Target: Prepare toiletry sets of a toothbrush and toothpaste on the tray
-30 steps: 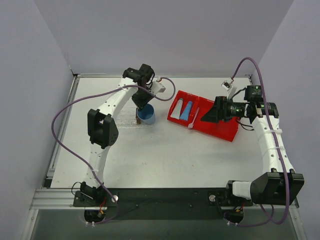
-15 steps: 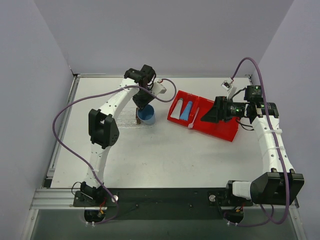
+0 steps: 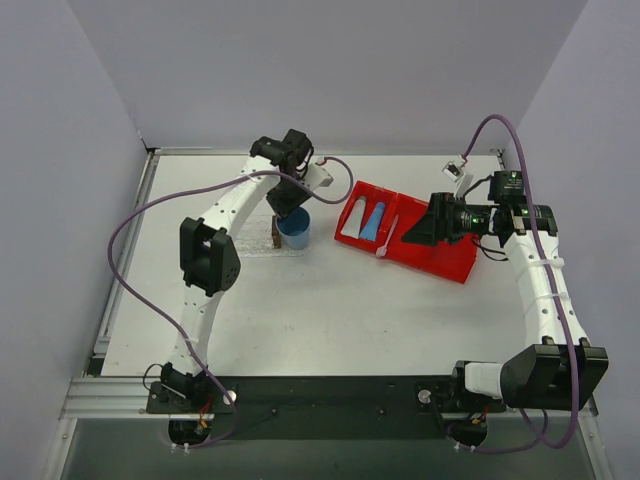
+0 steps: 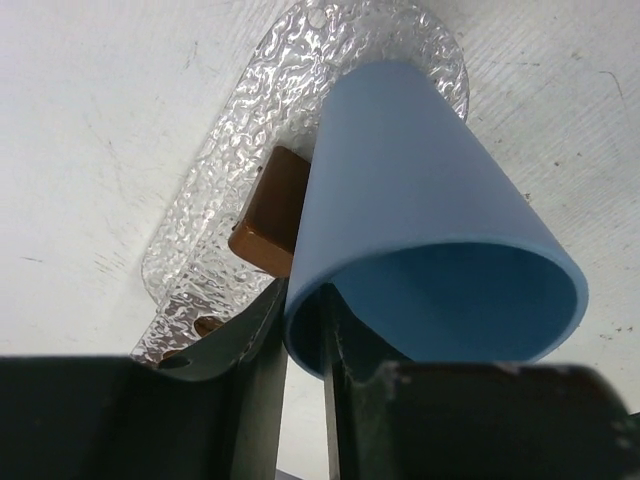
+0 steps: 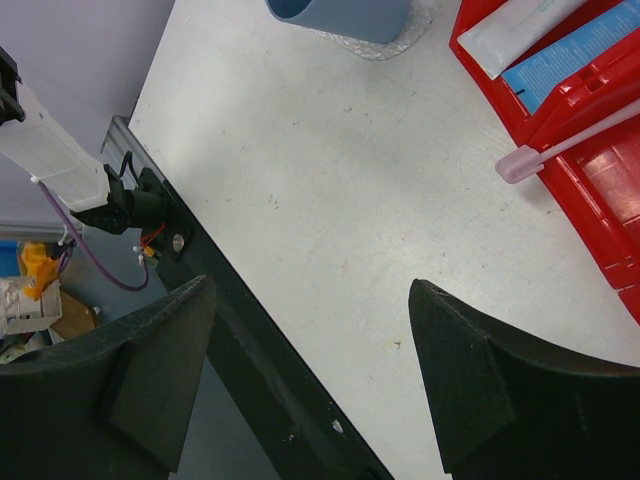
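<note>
Left pincer [image 4: 303, 312] straddles rim of blue cup [image 4: 420, 200] on the tray [image 4: 230, 130], barely moved since a second ago.
Its grip is unclear; right pincer [image 5: 310, 290] gapes empty, toothbrush [image 5: 560, 150] just ahead.

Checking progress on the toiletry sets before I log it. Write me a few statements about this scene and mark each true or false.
1. The blue cup stands on the tray. True.
2. Both toothpaste tubes lie on the tray. False: the blue tube and the white tube lie side by side in the red bin.
3. The right pincer holds the toothbrush. False: it is open and empty, and the toothbrush rests across the bin's edge.
4. The left pincer straddles the cup's rim, one finger inside and one outside. True.
</note>
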You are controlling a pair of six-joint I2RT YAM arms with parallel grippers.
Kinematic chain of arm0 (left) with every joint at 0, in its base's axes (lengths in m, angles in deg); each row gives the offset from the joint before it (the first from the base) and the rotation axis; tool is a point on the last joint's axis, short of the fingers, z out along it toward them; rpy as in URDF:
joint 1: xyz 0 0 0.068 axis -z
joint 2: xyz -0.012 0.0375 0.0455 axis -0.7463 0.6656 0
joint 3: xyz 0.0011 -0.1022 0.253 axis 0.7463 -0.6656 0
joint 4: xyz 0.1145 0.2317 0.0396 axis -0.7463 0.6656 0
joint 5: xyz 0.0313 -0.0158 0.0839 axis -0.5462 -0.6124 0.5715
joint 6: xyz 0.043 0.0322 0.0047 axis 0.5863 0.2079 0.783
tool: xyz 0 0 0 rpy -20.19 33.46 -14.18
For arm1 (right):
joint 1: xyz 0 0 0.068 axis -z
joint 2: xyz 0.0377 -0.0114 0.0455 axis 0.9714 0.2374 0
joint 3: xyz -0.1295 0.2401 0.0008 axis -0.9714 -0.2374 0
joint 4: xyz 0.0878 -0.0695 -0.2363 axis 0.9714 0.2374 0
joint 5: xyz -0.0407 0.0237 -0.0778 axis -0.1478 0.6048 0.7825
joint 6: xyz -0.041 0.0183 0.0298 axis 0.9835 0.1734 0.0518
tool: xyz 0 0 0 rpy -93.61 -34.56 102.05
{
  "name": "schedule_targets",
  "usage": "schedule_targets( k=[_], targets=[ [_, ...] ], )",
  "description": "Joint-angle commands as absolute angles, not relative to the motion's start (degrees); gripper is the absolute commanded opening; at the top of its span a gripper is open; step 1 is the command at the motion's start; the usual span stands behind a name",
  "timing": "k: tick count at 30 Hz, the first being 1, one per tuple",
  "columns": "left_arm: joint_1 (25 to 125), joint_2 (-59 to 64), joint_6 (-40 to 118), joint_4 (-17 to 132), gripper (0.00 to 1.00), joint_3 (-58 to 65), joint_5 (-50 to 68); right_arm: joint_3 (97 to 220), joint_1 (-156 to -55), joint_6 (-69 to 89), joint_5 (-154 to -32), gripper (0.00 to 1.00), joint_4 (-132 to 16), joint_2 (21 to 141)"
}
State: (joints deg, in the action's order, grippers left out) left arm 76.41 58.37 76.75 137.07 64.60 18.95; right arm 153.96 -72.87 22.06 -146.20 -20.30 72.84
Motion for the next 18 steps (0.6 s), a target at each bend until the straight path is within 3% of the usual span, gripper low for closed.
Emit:
schedule_targets(
  k=[1,18],
  targets=[
    [76.83,59.34,76.92,149.78,0.31,68.28,19.08,153.67,-72.75,23.66,-148.51,0.73,-20.17,73.3],
    [77.01,60.49,76.66,148.9,0.43,73.38,21.45,153.23,-72.75,23.83,-148.69,0.73,-20.09,73.39]
  ],
)
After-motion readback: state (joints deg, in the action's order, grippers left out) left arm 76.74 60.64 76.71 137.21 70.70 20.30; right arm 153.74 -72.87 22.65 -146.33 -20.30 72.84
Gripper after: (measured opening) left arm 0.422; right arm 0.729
